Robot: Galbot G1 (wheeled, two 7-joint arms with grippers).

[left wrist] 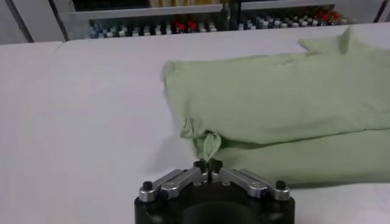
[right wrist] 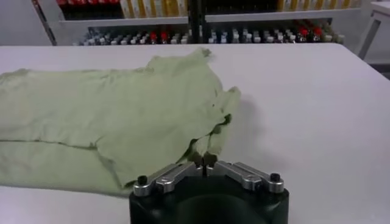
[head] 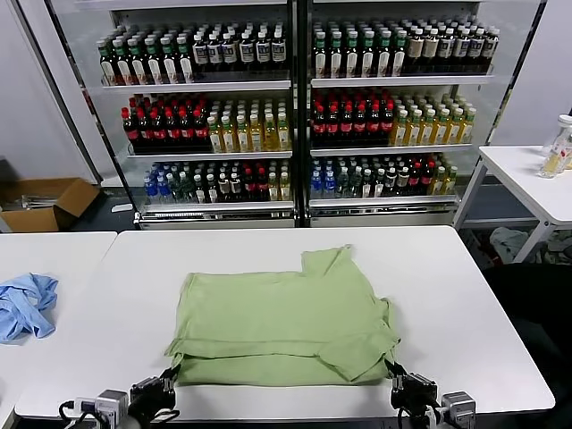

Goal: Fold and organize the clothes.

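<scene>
A: What's nearest the robot?

B: Both grippers, at the near edge of the white table point(head: 465, 295). The left gripper point(left wrist: 208, 164) sits at the near left corner of the light green shirt point(head: 281, 326), fingers pressed together on a small tuft of its fabric. The right gripper point(right wrist: 203, 159) is at the shirt's near right corner, fingers likewise pinched on a bit of the cloth edge.

A: And the shirt itself?

B: It lies on the table toward the near edge, partly folded: an upper layer overlaps a lower strip that runs along the near side. On the shirt's right, a flap droops over that strip. A sleeve or corner pokes out at the far right of the shirt.

A: Anything beside it?

B: A crumpled light blue cloth point(head: 25, 304) rests on the neighbouring table point(head: 63, 246), well left of the shirt.

A: Farther back?

B: Beyond the shirt's table stand glass-fronted coolers point(head: 295, 107) packed with bottles. A cardboard box point(head: 45, 201) sits on the floor to their left, another white table point(head: 536, 179) to their right.
</scene>
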